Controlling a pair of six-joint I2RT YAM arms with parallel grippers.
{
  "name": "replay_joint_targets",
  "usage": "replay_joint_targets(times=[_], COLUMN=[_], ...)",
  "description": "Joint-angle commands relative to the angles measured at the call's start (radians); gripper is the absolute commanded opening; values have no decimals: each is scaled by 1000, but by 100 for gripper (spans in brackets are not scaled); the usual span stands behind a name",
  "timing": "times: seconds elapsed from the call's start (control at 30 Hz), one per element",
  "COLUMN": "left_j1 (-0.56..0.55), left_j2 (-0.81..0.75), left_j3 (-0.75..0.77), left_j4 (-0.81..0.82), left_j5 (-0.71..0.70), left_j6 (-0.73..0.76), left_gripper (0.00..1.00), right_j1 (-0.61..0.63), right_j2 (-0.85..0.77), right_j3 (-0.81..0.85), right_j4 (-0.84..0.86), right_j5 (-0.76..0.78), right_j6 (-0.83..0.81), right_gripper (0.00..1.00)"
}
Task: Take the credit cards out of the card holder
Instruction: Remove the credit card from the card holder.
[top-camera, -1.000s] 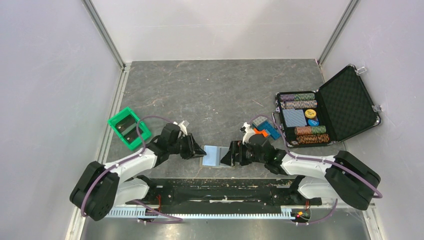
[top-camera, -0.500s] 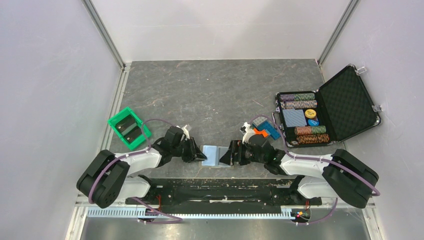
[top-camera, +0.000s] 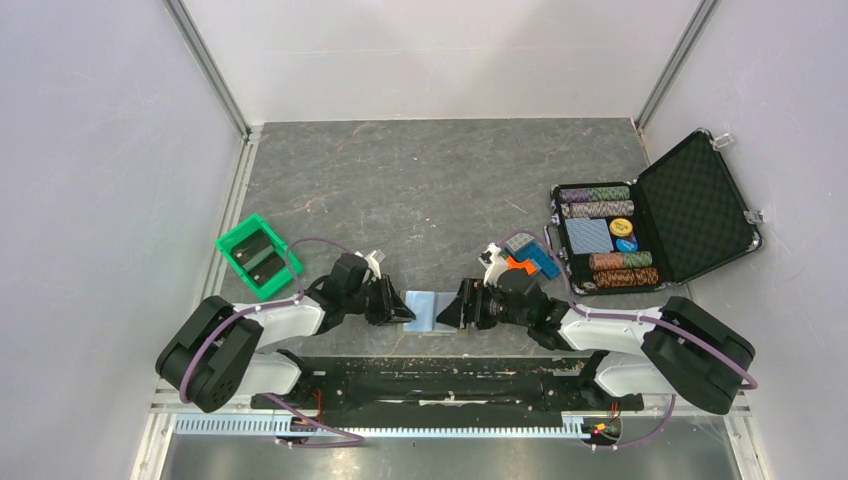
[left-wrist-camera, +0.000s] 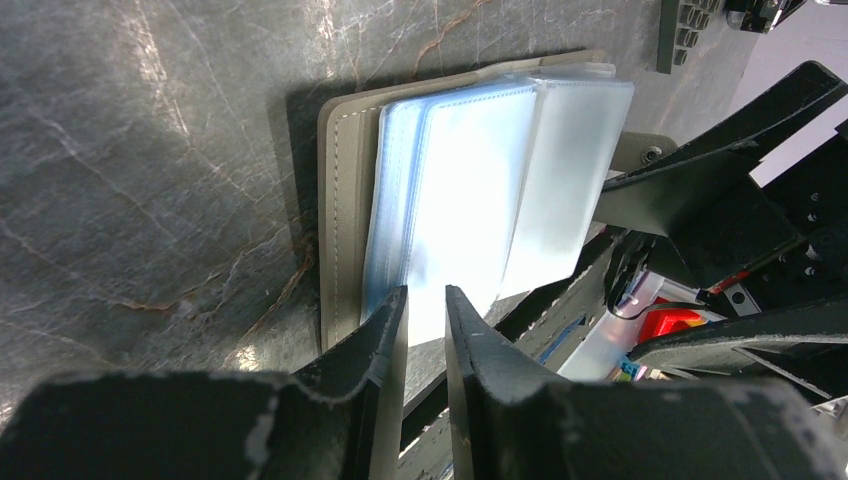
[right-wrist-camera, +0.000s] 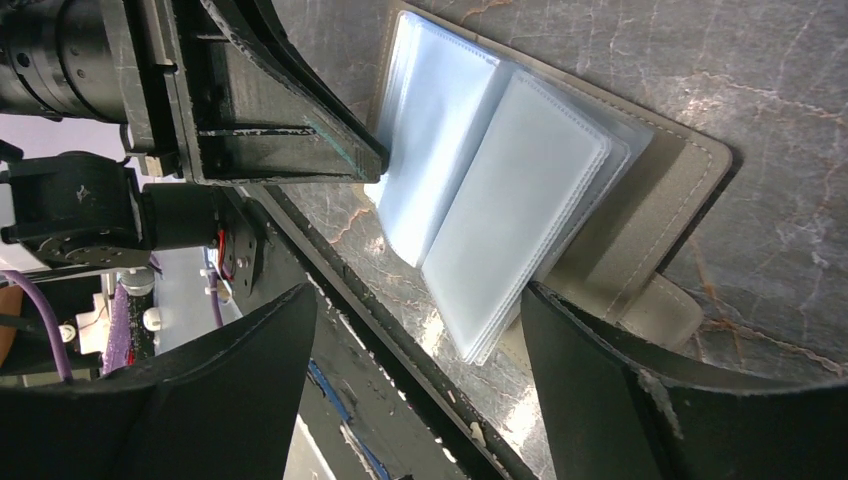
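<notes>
The card holder (top-camera: 430, 311) lies open on the table between my two grippers, its taupe cover (left-wrist-camera: 345, 200) down and its pale-blue clear sleeves (left-wrist-camera: 480, 190) fanned up. No dark credit card shows in the sleeves. My left gripper (top-camera: 402, 308) is at the holder's left edge. Its jaws (left-wrist-camera: 425, 292) are all but shut, with a thin slit and nothing in it, tips at the sleeves' near edge. My right gripper (top-camera: 453, 308) is at the holder's right side, wide open (right-wrist-camera: 420, 300), with the sleeve stack (right-wrist-camera: 500, 210) between its fingers and untouched.
A green bin (top-camera: 258, 256) with dark flat pieces stands at the left. An open black poker-chip case (top-camera: 650, 225) stands at the right, with a blue piece and orange piece (top-camera: 528, 258) beside it. The table's near edge rail (top-camera: 430, 350) runs just below the holder.
My left arm has dropped lower and brought its gripper in against the holder's left edge. My right gripper has edged slightly left. The holder has stayed where it was.
</notes>
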Motion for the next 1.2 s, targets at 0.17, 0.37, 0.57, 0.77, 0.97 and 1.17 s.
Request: replay_joint_targets(times=[0.17,0.37,0.57,0.77,0.97,1.17], left_j1=[-10,-11,-11,-11,-11,-13], left_j2=[12,5,-39,-79,-154,-221], left_j3=[-20,-23,-23,-8,33,63], left_j4=[5,4,-30,-85,-203,-278], left_j5=[-13,-13,-29,-45,-80,-101], left_j6=[15,14,12,24,48,68], left_gripper=[27,27,29,29,32,36], right_j1=[15,20,23,25,26,26], right_j2=[6,5,21,43,23,-1], right_j3=[-4,-6,-3,25,81,136], right_j4=[96,121,130,85,-75,-229], right_j5=[-29,-38,-39,-15,47,45], right_j6=[19,11,7,-34,-143,-223], right_gripper=[69,55,39,23,0,0])
